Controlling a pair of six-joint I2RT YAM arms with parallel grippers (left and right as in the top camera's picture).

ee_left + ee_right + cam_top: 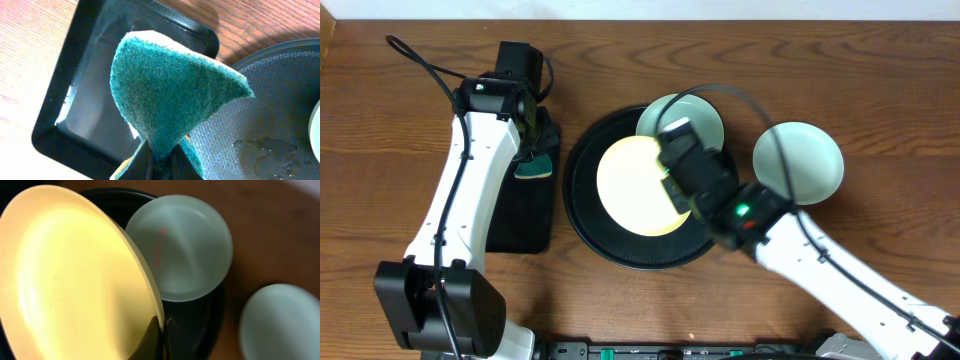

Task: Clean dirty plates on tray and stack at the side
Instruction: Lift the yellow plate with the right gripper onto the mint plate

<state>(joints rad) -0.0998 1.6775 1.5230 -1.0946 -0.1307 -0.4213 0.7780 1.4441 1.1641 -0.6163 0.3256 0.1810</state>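
Overhead shows one pale mint round plate (798,163) aside on the counter (880,90), another mint plate (696,114) on the glossy black tray (578,210), right fingers (161,340) pinching the yellow plate (632,185), left fingers (161,167) a green sponge (170,95).

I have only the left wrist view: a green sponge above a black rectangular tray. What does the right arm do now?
Observer: The right gripper is shut on the rim of the yellow plate, over the round tray.
Operator: And where are the other plates?
Observer: One mint plate rests on the tray's far rim; the second mint plate lies on the table, right of the tray.
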